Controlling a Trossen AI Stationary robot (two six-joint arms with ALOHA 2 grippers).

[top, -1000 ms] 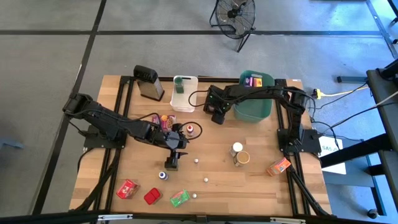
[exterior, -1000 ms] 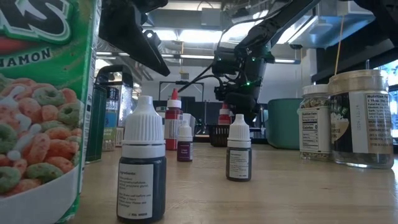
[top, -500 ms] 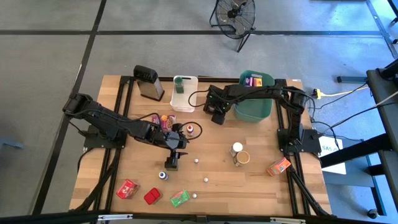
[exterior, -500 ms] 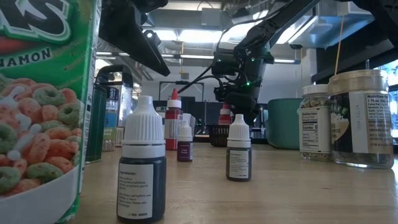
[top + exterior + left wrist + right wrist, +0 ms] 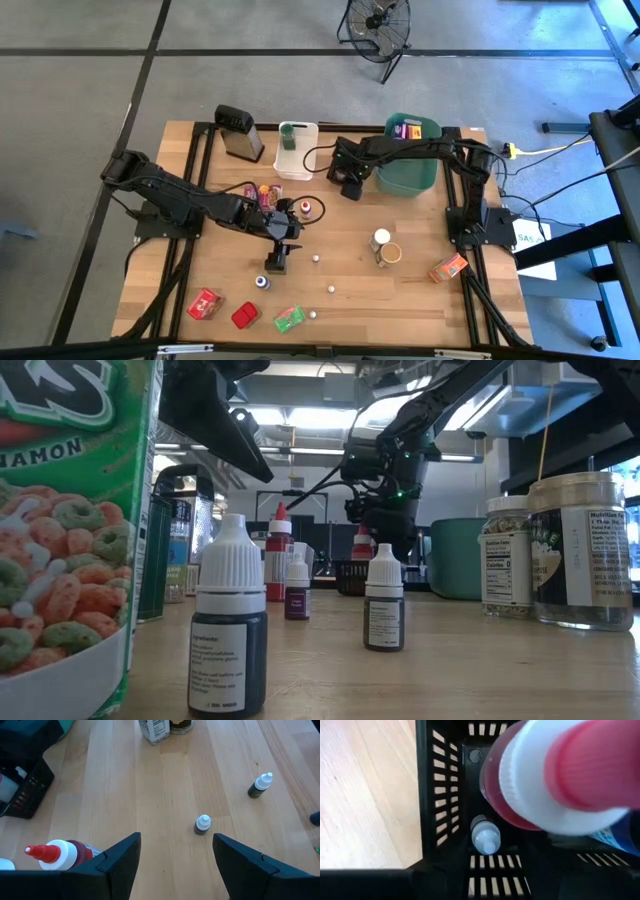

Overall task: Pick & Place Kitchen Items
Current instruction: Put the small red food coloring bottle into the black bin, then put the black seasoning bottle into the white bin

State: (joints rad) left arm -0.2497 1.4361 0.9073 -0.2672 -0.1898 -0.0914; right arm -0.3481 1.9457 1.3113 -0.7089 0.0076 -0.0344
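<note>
With my right gripper (image 5: 349,186) opening by a red-capped bottle of red liquid (image 5: 555,775) in the black slotted bin (image 5: 445,795), where a small white-capped bottle (image 5: 484,836) lies, I worry an off-centre move clips the bin wall, while my left gripper (image 5: 175,865) gapes wide nearby.
</note>
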